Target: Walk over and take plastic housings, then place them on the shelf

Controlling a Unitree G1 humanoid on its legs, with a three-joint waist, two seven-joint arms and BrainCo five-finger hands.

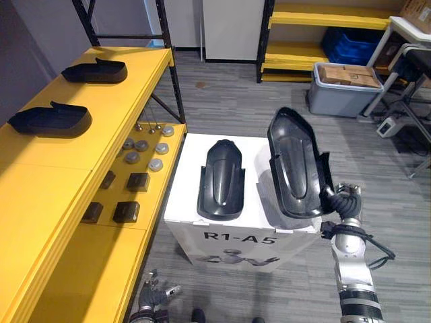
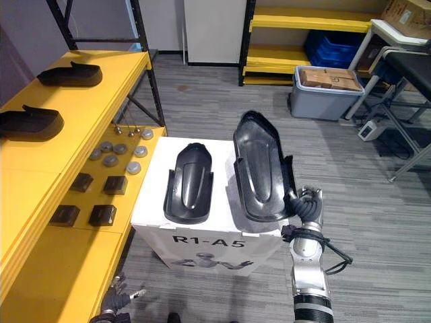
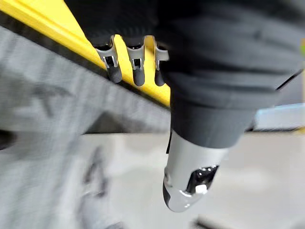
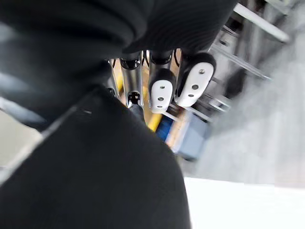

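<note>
One black plastic housing (image 1: 221,178) lies hollow side up on the white box (image 1: 195,229). A second housing (image 1: 293,165) is tilted up off the box's right half, and my right hand (image 1: 343,202) grips its near lower edge; in the right wrist view the fingers (image 4: 190,81) curl over its dark shell (image 4: 95,167). Two more housings (image 1: 50,120) (image 1: 95,70) rest on the yellow shelf's top (image 1: 40,195) at the left. My left hand (image 1: 153,296) hangs low by the shelf's front, its fingers (image 3: 125,67) straight and holding nothing.
On the shelf's lower level lie grey discs (image 1: 145,153) and small black blocks (image 1: 126,211). A black shelf post (image 1: 172,60) stands behind the box. A grey tote (image 1: 343,87), blue bins (image 1: 350,44) and a white table's legs (image 1: 397,101) are at the far right.
</note>
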